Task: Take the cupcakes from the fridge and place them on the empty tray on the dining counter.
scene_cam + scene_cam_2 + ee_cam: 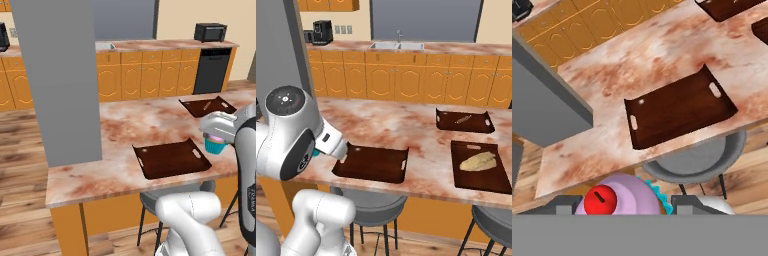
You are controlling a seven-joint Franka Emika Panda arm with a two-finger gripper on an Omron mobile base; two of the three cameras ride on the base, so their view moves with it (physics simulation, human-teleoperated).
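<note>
Pink cupcake (619, 196) clamped in gripper (619, 206), jaws fairly wide around it, above bench (637, 65) edge near empty tray (679, 107).

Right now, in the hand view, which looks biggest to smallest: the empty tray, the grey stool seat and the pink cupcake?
1. The empty tray.
2 and 3. The stool seat and the pink cupcake look about alike, and the cupcake only because it sits right at the camera, partly cut off; in reality it is surely the smallest.

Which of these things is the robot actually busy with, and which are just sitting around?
In use: pink cupcake held in the gripper; empty tray; dining counter.
Just there: tray with tan food; far tray; stool; microwave.
</note>
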